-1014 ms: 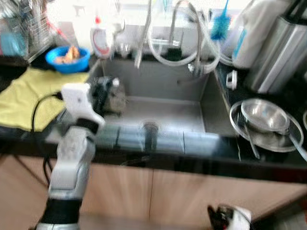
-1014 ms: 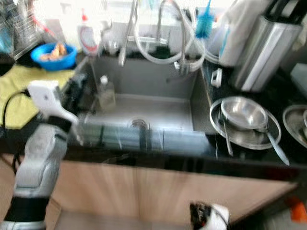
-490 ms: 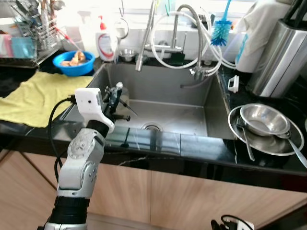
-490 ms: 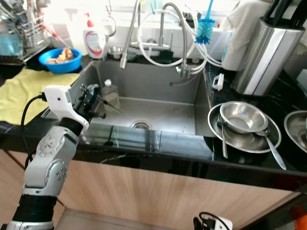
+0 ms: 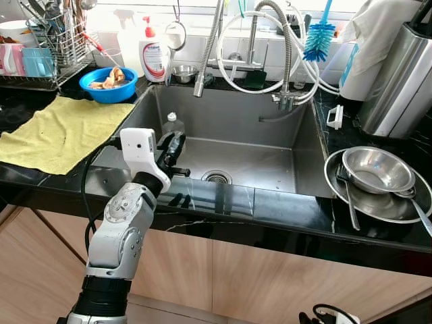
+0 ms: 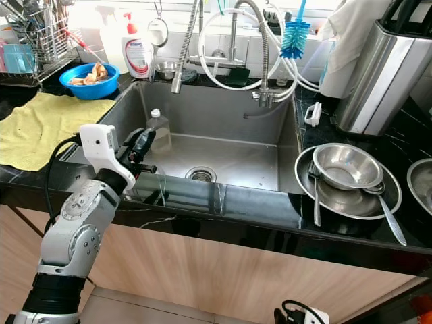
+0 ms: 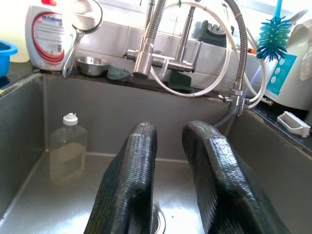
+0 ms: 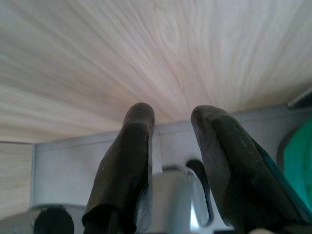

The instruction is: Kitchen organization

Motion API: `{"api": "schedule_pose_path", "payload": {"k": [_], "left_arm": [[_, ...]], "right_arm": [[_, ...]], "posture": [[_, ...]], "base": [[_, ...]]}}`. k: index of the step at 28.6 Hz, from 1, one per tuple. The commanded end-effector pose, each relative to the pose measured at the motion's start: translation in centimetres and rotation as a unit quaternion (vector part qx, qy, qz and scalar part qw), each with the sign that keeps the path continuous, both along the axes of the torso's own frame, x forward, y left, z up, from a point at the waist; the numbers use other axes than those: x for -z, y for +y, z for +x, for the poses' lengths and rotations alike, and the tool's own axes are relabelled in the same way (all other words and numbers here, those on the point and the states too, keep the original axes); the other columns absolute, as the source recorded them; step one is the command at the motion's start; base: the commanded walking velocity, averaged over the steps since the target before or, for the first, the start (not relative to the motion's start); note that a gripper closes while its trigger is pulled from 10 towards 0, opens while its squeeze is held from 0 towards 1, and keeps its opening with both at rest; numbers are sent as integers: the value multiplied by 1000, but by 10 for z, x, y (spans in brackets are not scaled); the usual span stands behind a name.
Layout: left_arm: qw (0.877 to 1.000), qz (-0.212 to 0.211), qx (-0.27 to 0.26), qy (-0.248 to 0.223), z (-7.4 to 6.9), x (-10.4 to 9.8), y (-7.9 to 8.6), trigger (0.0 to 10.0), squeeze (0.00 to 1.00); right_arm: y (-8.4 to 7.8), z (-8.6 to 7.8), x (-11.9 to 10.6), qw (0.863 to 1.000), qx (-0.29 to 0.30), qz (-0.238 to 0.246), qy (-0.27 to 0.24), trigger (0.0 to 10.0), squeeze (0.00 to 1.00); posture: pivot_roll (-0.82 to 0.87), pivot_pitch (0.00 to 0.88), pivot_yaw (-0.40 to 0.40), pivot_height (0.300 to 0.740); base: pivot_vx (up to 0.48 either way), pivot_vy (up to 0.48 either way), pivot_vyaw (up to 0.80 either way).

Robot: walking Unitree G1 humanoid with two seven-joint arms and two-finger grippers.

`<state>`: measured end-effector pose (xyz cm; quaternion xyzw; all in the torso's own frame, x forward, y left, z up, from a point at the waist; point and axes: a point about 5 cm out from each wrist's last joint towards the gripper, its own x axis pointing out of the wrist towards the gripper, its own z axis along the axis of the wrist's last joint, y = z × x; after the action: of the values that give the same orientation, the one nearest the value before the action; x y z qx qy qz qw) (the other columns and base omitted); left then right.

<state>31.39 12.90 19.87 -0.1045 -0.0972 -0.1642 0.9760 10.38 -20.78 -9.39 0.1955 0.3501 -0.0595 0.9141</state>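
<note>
Left of centre in the head views, the left claw (image 5: 177,144) hovers over the steel sink's (image 5: 270,131) left edge, fingers slightly parted, empty. A clear plastic bottle (image 7: 68,148) stands upright in the sink's back-left corner. The right claw (image 8: 170,146), empty and parted, hangs before the wooden cabinet (image 8: 146,58).

I see a yellow cloth (image 5: 55,129), a blue bowl (image 5: 108,85), a white soap bottle (image 5: 153,57) with red label, a blue-bristled brush (image 5: 316,44), grey steel sink (image 5: 270,128), black counter (image 5: 283,209), pale wood-grain cabinet (image 5: 290,283), clear bottle (image 7: 67,155) with white cap
</note>
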Motion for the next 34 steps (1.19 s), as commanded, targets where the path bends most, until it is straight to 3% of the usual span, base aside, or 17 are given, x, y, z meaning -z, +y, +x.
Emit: {"api": "schedule_pose_path", "payload": {"k": [1, 2, 3, 4, 8, 14, 24, 34], "left_arm": [[1000, 0, 6, 4, -2, 1, 0, 10000, 1000], [1000, -2, 7, 4, -2, 2, 0, 10000, 1000], [1000, 1, 3, 6, -2, 3, 1, 10000, 729], [1000, 19, -7, -1, -1, 4, 3, 10000, 0], [999, 29, -18, -16, -1, 2, 8, 10000, 0], [991, 104, -58, -54, -1, 4, 21, 10000, 0], [991, 98, -79, -53, -2, 10, 24, 10000, 0], [990, 93, -88, -63, 0, 9, 26, 10000, 0]], "right_arm": [[-2, -9, 1, 1000, 5, 0, 3, 10000, 0], [-2, -13, 2, 1000, 6, 1, 5, 10000, 0], [-3, -14, 2, 1000, 6, 0, 6, 10000, 0], [-5, -17, 2, 1000, 8, -1, 4, 10000, 0], [-7, -22, 2, 1000, 8, -5, 5, 10000, 0], [-11, -25, 1, 1000, 1, -21, 3, 10000, 0], [-13, -12, -6, 999, 4, -31, -35, 10000, 0], [-11, 1, -9, 998, 2, -35, -54, 10000, 0]], "posture": [[-57, 0, -5, 740], [-57, 0, -5, 740], [-57, 0, -5, 740], [-57, 0, -5, 740], [-58, 0, -6, 740], [-52, 0, -6, 740], [-52, 0, -5, 740], [-52, 0, -5, 740]], "base": [[0, 0, 0], [0, 0, 0], [0, 0, 0], [0, 0, 0], [0, 0, 0], [0, 0, 0], [0, 0, 0], [0, 0, -738]]}}
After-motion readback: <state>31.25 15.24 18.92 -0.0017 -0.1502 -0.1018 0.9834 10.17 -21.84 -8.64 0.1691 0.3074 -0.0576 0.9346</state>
